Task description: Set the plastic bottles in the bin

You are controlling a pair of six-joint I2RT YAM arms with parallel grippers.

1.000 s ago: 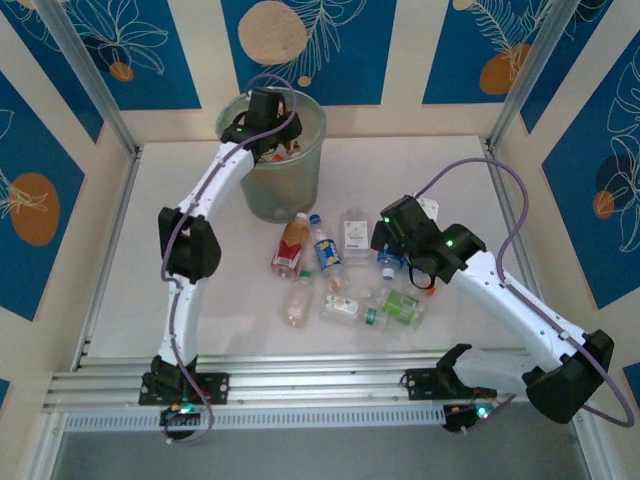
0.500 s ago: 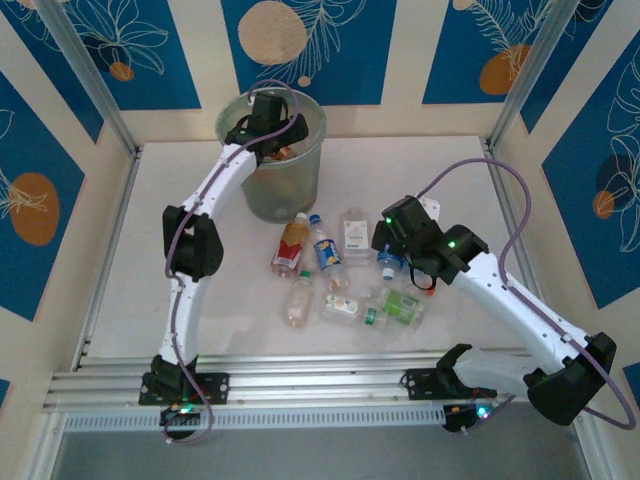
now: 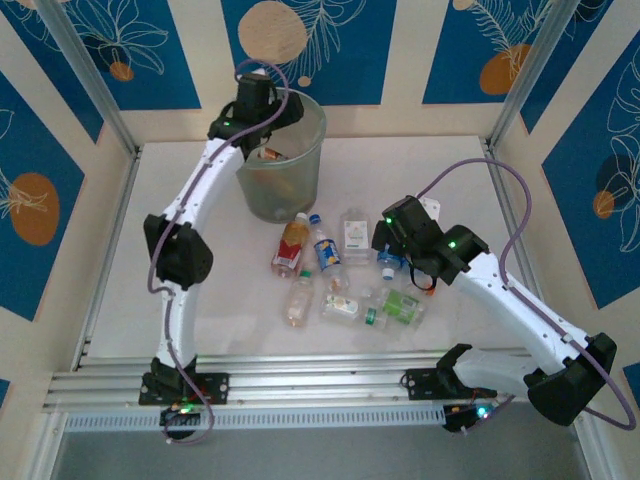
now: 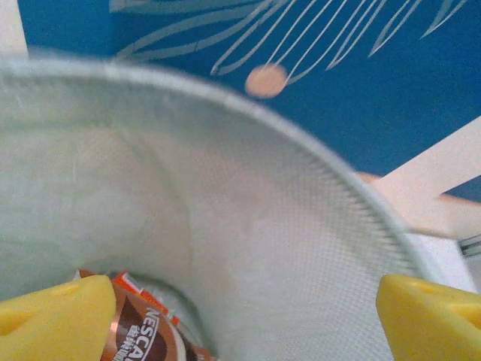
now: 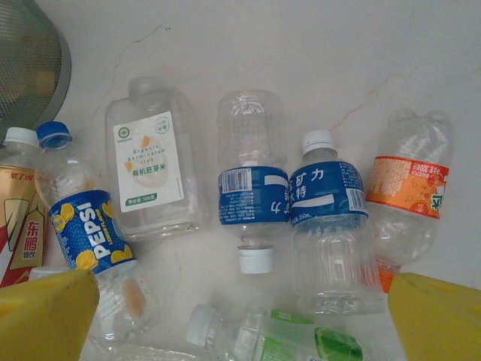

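The left gripper (image 4: 240, 320) hangs with its yellow fingers (image 4: 52, 316) spread wide and nothing between them, just inside the mouth of the bin (image 4: 285, 226). At 7 o'clock in the left wrist view a brown-labelled bottle (image 4: 150, 335) lies down in the bin. In the top view this gripper sits over the bin's rim at about 10 o'clock, and the bin stands at the far side of the table (image 3: 180, 250), at 12 o'clock from the bottles lying loose

The right gripper (image 5: 242, 308) is also wide apart and empty, held above those loose bottles without touching them. Reading the right wrist view from its middle:
- A blue-labelled bottle (image 5: 252, 192) lies at the centre, its white cap toward 6 o'clock.
- A second blue-labelled bottle (image 5: 327, 195) lies just beside it at 3 o'clock.
- An orange-labelled bottle (image 5: 409, 188) lies farther out the same way.
- A white-labelled bottle (image 5: 150, 169) is at 9 o'clock.
- A Pepsi bottle (image 5: 86, 237) is at 8 o'clock.
- A red-labelled bottle (image 5: 19, 218) is at the 9 o'clock edge.
- A green-labelled bottle (image 5: 293, 342) is at 6 o'clock.
- The bin's wall cuts the 10 o'clock corner
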